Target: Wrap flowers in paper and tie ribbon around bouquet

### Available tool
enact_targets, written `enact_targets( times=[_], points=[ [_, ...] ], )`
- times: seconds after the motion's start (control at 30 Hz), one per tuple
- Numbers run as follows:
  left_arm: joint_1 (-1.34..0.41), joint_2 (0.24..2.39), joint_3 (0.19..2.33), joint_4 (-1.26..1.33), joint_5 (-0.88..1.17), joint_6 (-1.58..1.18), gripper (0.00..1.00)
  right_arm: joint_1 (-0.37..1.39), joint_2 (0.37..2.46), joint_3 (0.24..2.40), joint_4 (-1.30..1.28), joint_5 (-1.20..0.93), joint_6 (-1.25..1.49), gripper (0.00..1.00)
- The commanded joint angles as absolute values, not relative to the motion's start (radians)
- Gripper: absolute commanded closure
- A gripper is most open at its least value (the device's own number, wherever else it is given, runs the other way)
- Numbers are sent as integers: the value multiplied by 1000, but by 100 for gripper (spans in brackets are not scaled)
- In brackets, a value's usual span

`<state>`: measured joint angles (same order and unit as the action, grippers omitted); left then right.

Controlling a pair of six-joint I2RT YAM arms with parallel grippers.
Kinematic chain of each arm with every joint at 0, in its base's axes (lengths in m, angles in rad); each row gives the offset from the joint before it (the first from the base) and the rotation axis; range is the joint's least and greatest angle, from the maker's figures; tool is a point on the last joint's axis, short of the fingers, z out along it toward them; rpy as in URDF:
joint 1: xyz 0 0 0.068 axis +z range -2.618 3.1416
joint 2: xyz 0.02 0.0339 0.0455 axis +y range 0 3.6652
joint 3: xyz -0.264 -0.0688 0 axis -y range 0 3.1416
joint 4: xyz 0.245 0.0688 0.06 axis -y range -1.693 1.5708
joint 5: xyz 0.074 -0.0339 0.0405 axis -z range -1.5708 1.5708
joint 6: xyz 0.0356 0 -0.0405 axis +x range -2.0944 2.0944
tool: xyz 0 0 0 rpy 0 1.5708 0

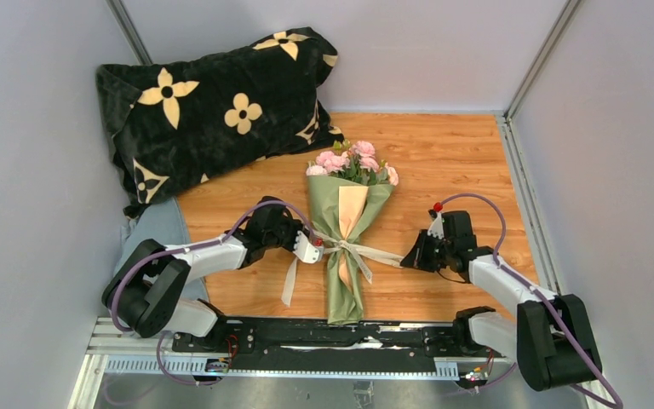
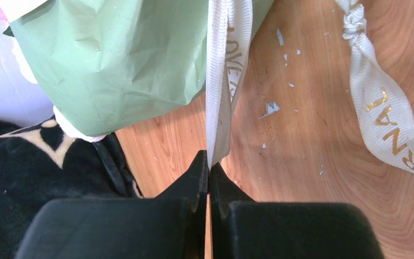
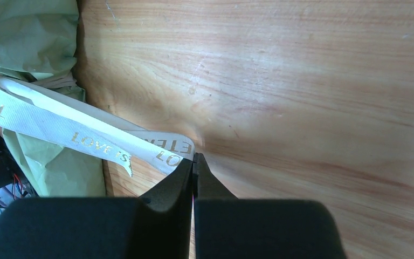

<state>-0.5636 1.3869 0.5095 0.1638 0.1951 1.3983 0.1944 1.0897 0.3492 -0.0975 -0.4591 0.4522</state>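
The bouquet [image 1: 345,256] lies lengthwise mid-table, with pink flowers [image 1: 349,162] at its far end. They sit wrapped in olive-green paper [image 2: 113,65] and a tan sheet [image 1: 352,209]. A cream ribbon [image 1: 366,251] with gold lettering circles the bouquet's waist. My left gripper [image 1: 313,247] is just left of the wrap, shut on one ribbon strand [image 2: 223,81] that runs taut up from its tips [image 2: 209,164]. A knotted loose tail [image 2: 383,113] lies beside it. My right gripper [image 1: 407,258] is to the right, its tips [image 3: 195,159] shut on the folded ribbon end [image 3: 167,151].
A black pillow [image 1: 213,102] with tan flower prints fills the back left, close to the left arm. A pale blue-grey cloth [image 1: 157,226] hangs over the left table edge. Grey walls enclose three sides, and the metal rail [image 1: 306,345] runs along the front. Small white flecks [image 2: 269,108] dot the wood.
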Motion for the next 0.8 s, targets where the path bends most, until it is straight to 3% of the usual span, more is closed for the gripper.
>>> enact_targets(
  times=[0.0, 0.13, 0.17, 0.2, 0.23, 0.3, 0.37, 0.5, 0.77],
  points=[
    [-544, 1376, 491, 152, 197, 1407, 100, 164, 1103, 344, -155, -422, 426, 100],
    [-545, 1367, 485, 133, 201, 1414, 100, 155, 1090, 348, -153, -428, 419, 100],
    [-544, 1357, 485, 114, 223, 1426, 100, 155, 1090, 358, -149, -439, 408, 95],
    [-544, 1350, 485, 91, 238, 1433, 99, 155, 1090, 368, -156, -448, 400, 84],
    [-547, 1335, 484, 66, 256, 1441, 83, 155, 1093, 395, -180, -449, 383, 73],
    [-559, 1300, 485, 24, 272, 1435, 40, 155, 1096, 466, -262, -424, 340, 58],
    [-572, 1254, 495, -35, 253, 1407, 25, 155, 1082, 556, -338, -367, 302, 47],
    [-577, 1155, 544, -159, 187, 1225, 16, 155, 1040, 673, -358, -248, 243, 35],
    [-468, 915, 613, -213, 33, 460, 1, 155, 984, 691, -201, -98, 186, 32]
  ],
)
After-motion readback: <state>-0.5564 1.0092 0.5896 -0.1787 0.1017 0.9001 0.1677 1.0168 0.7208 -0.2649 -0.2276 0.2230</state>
